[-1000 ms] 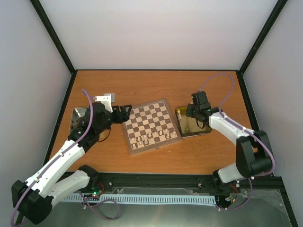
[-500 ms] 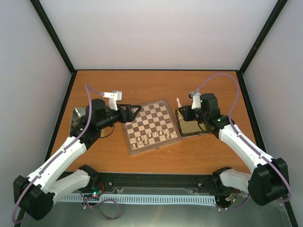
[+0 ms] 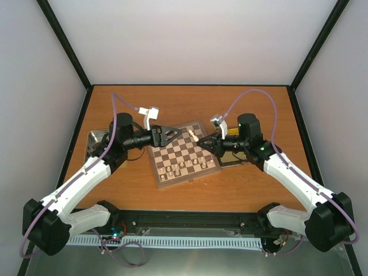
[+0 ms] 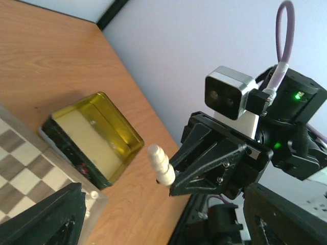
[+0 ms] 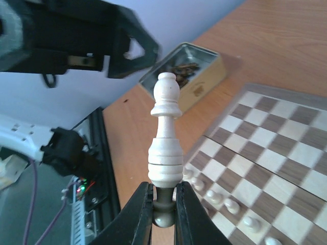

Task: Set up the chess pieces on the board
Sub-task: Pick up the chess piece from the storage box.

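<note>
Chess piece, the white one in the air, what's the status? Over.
Right end effector shut on white chess piece, held over the board. Left end effector open, empty, facing it. The piece is between them.

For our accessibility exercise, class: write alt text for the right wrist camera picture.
The right claw grips a cream chess piece by its base. Behind it lie the chessboard, with a row of cream pieces, and a metal tray holding dark pieces.

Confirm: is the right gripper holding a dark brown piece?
No, the right gripper is shut on a cream-white chess piece, pinched at its bottom end.
</note>
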Controlling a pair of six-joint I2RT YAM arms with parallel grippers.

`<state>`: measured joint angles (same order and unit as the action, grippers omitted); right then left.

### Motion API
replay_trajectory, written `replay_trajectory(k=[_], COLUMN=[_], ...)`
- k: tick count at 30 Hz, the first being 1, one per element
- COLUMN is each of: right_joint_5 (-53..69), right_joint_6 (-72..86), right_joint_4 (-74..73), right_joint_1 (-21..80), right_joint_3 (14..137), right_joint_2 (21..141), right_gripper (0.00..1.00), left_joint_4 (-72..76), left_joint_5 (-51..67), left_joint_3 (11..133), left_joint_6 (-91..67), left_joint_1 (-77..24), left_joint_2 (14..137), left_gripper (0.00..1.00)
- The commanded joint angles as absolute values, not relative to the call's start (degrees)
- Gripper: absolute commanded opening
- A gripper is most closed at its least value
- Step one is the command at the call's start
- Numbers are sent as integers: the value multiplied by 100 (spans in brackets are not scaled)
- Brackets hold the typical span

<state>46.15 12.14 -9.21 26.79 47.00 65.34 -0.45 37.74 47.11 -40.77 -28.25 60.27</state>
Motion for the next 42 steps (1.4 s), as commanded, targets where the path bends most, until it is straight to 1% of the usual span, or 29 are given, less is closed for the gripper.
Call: replay_trajectory(k=[1,3,7,8,11,17,28,37,42], right_joint_5=[5241,5279,5319,5332,5384,5370,5345,5301,5250], right_joint_6=[845,794,790,799,800,802,997,1102,1175], right_joint_4=[-897,-901,-864,-849,-841,-813,-569,-498,-434], right_joint_1=[2938,3004,3087,3102,3164,3212,3234,3229,3234], right_joint_3=[5082,5158,5235,5242,5271,5317,5318,5326,5318], right_joint_2=[6665,6749,6843,6860,6927,7029,7108,7136,7143], right_gripper=[3,3,3,3,4,3,3,3,3], left_joint_4=[468,541,836,911,1074,1342,1074,958,954], left_joint_5=[4671,4865,5056,5062,5104,5219,5105,5074,5063], left_joint_3=[4985,4980,4867,4833,4765,4555,4519,4514,4491], left_joint_6=[-4415,-4524,-4871,-4930,-5077,-5277,-4996,-4844,-4793], left_joint_1=[-2852,-2846,-2848,-2843,-2848,-2848,-2848,-2848,-2848], left_joint_2=[6278,6415,6477,6452,6442,6530,6551,6626,6629], left_gripper=[83,78,58,55,51,36,27,25,12])
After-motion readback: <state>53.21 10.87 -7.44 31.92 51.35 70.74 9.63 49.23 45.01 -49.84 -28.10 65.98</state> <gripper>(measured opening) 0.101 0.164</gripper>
